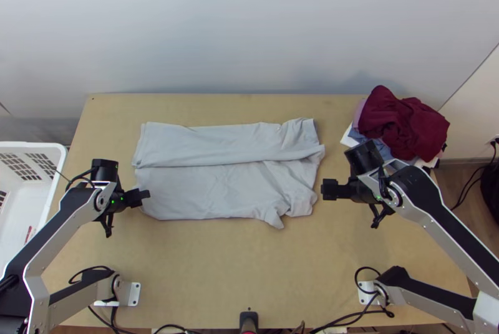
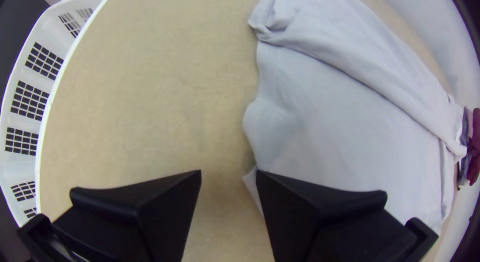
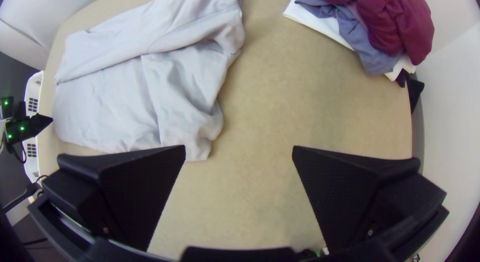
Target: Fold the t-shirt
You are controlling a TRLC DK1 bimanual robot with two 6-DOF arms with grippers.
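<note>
The shirt lies across the middle of the table, far side folded inward, and the left gripper and right gripper, both empty and spread apart, should pinch its near corners, then lift evenly farward.

From my seat the shirt reads as soft, matt cloth, creased over a smooth weave, and the pile as cloth too, on a table of pale wood, smooth with a dull finish. I see smooth plastic with a faint sheen in the basket, and satin, metal-looking links on my arms, while the fingers look hard and matt, finely textured on their inner faces
</note>
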